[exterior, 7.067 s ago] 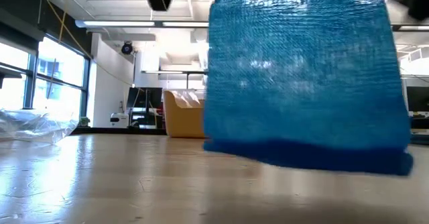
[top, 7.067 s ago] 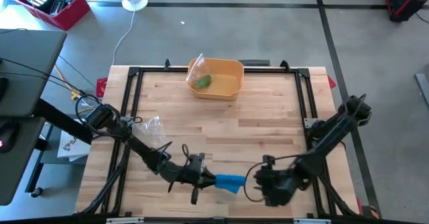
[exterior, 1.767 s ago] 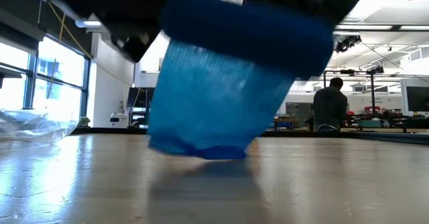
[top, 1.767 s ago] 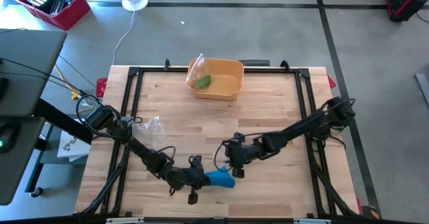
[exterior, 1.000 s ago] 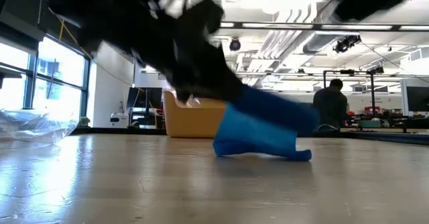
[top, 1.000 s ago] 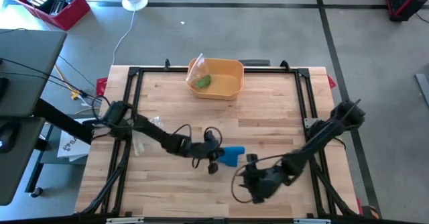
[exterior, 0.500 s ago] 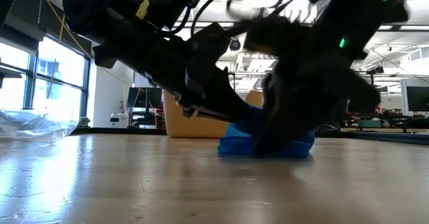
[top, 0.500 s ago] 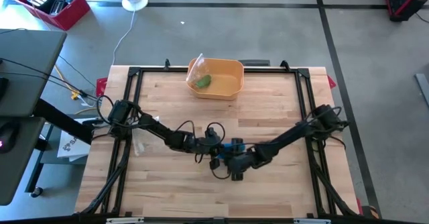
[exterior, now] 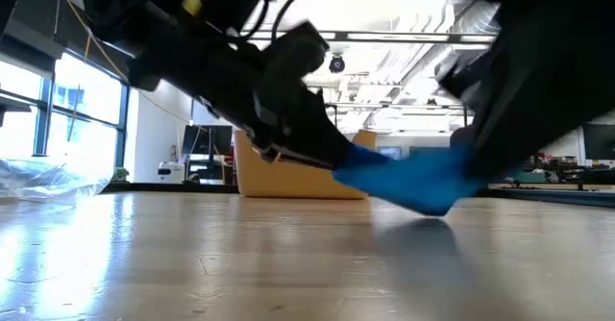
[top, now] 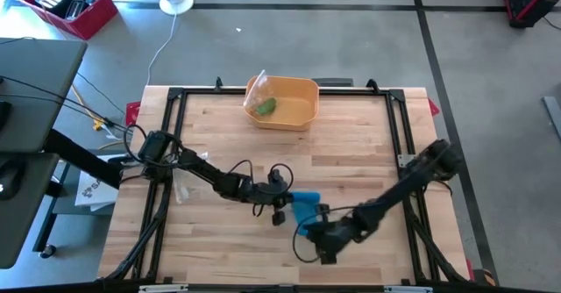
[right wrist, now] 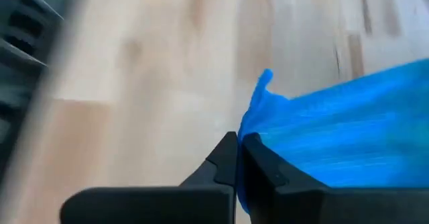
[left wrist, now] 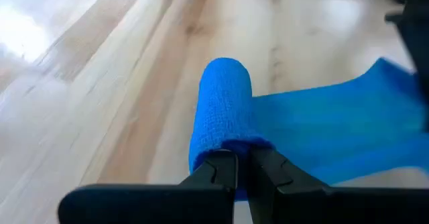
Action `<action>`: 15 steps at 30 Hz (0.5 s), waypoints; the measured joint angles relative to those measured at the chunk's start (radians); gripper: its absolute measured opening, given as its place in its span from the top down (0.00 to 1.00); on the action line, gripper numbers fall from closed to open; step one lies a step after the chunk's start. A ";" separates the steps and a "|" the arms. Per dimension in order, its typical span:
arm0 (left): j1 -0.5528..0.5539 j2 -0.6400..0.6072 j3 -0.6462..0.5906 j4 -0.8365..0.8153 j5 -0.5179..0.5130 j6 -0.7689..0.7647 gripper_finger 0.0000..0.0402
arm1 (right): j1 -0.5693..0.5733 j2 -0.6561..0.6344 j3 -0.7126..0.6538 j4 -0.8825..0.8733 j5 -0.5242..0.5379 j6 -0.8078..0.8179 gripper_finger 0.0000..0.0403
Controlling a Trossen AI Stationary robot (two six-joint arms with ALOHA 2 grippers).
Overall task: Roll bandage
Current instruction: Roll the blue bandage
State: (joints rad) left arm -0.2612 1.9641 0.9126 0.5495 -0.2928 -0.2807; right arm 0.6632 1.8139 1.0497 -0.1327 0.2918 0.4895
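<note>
- Gripping the rolled end of the soft blue stretchy bandage (left wrist: 221,110), the left hand (top: 282,205) has its two dark fingers pinched tight on it, near the middle of the wooden desk (top: 351,153).
- The right hand (top: 308,227) has just snapped closed on the loose flat end of the bandage. A moment ago it was wide open.
- Half a second ago the right hand was pressed up close beside the left hand. Now it has pulled back toward the front edge of the desk.
- So the loose strip now stretches between the two hands, with the roll at the left hand and the tail at the right.
- That likely means the strip is being held tight so more can be wound onto the roll. The rolling looks only partly done.
- Far beyond both hands, at the back of the desk, sits a yellow plastic tub (top: 294,102). It holds a clear bag with something green (top: 264,106) inside.
- A crumpled clear plastic bag (top: 195,164) lies beside the left arm.
</note>
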 joint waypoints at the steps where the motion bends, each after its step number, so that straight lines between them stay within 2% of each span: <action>1: 0.001 -0.002 0.001 0.008 0.006 0.006 0.98 | 0.020 -0.011 0.000 0.013 0.013 0.028 0.99; 6: -0.014 -0.002 0.001 0.057 0.102 0.021 0.98 | 0.112 -0.053 0.028 0.031 0.109 0.050 1.00; 10: -0.042 -0.002 0.001 0.057 0.105 0.031 0.98 | 0.146 -0.099 0.102 -0.110 0.229 0.053 1.00; 15: -0.079 -0.004 0.002 0.097 0.103 0.024 0.98 | 0.154 -0.164 0.197 -0.337 0.317 0.098 1.00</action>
State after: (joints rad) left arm -0.3399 1.9602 0.9142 0.6461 -0.1893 -0.2569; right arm 0.8174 1.6496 1.2463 -0.4701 0.6087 0.5872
